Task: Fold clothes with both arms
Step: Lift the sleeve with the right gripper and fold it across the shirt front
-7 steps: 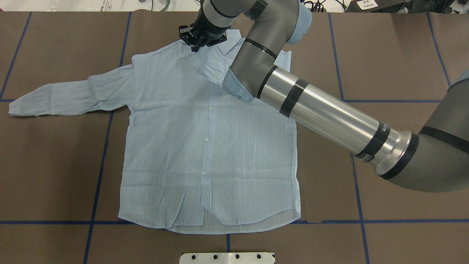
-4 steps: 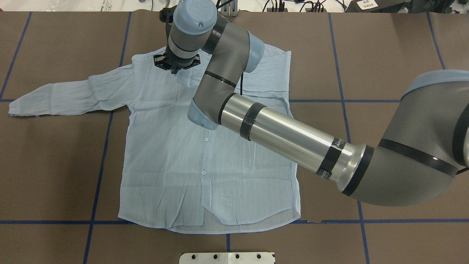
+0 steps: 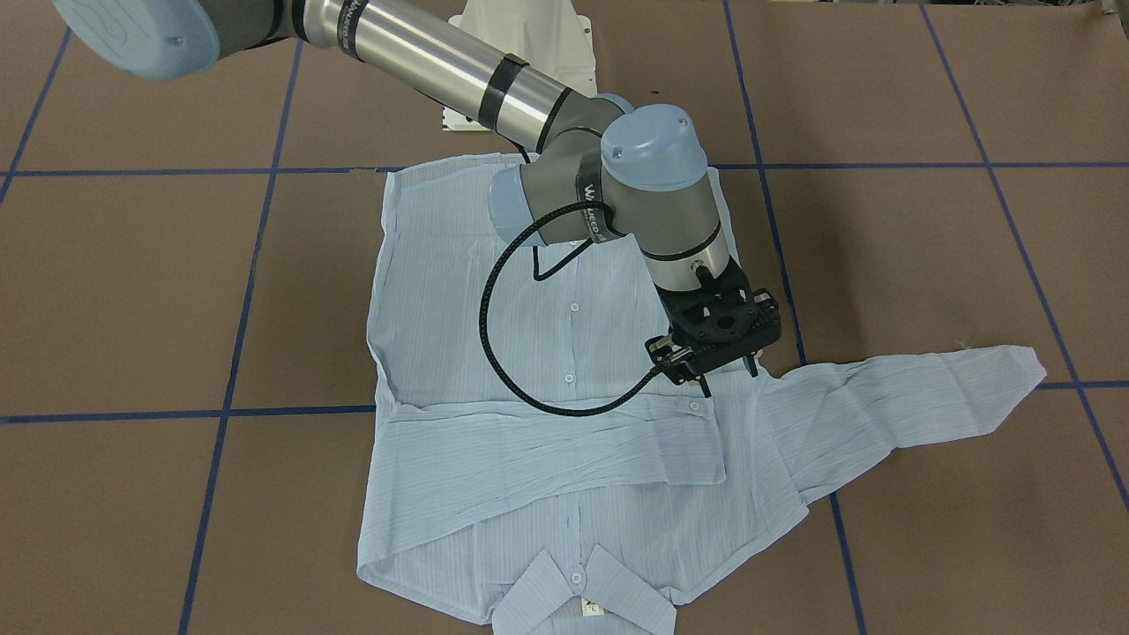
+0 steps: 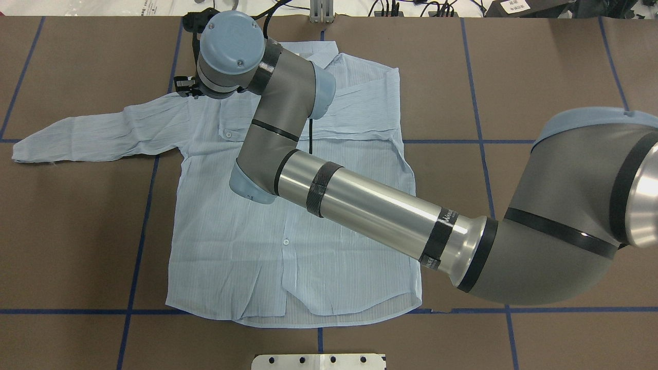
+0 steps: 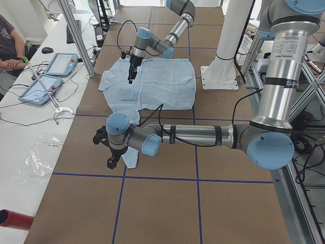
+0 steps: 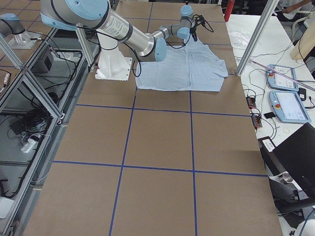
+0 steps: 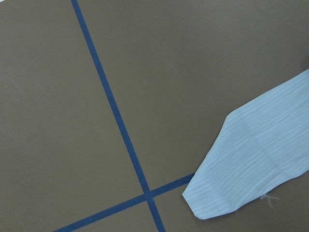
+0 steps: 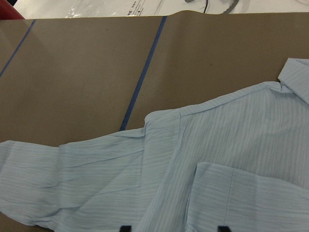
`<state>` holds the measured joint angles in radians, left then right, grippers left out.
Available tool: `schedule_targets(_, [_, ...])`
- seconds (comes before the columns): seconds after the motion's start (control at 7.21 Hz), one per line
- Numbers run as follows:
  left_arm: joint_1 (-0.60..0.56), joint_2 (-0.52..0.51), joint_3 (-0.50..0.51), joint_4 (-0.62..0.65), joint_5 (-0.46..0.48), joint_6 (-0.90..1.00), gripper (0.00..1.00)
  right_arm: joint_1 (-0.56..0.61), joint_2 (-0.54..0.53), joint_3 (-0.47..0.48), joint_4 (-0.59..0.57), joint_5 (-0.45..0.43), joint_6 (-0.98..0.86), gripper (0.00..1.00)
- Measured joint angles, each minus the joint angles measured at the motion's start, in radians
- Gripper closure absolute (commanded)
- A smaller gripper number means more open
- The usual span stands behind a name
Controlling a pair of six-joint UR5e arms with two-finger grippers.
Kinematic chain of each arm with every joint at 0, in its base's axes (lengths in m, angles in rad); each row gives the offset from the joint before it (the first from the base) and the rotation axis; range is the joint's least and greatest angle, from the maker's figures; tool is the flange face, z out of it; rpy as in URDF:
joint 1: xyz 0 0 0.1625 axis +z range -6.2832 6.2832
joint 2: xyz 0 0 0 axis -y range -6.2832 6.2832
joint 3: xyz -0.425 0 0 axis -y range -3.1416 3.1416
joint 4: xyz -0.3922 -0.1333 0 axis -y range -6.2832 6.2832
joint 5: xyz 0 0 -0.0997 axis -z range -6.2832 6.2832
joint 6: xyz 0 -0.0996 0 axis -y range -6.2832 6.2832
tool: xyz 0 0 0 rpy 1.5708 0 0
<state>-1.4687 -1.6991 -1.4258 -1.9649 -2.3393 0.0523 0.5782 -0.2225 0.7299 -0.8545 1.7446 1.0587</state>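
Note:
The light-blue shirt (image 4: 318, 246) lies flat, front up and buttoned, collar away from the robot. Its left sleeve (image 3: 547, 450) is folded across the chest, with the cuff (image 4: 229, 126) near the right shoulder. Its right sleeve (image 4: 97, 131) lies stretched out sideways. My right gripper (image 3: 728, 377) hovers well above the right shoulder, open and empty. Its fingertips (image 8: 125, 227) stand wide apart in the right wrist view. My left gripper (image 5: 111, 161) is raised, just beyond the right sleeve's cuff (image 7: 256, 164). I cannot tell whether it is open or shut.
Brown table covering with blue tape lines (image 4: 139, 246). The white base plate (image 4: 318, 361) is at the near edge. A side table beyond the far edge holds tablets (image 5: 45, 84) and cables. An operator (image 5: 7, 46) sits there. Metal frame posts (image 5: 76, 35) stand alongside.
My right gripper has swept left from the collar across the chest to the right shoulder. The forearm has swung with it over the shirt. The shirt's body has not moved.

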Motion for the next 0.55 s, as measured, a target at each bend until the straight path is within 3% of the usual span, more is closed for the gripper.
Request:
schedule_targets(0.28, [0.001,-0.001,0.020,-0.060,0.003,-0.074,0.00,-0.001,-0.009,0.012,-0.018,-0.003,0.073,0.00])
schedule_targets(0.42, [0.012,0.003,0.042,-0.142,0.008,-0.163,0.01,0.001,-0.036,0.067,-0.084,-0.003,0.111,0.00])
schedule_targets(0.55, [0.043,0.015,0.063,-0.247,0.023,-0.291,0.01,0.010,-0.094,0.195,-0.234,0.004,0.123,0.00])
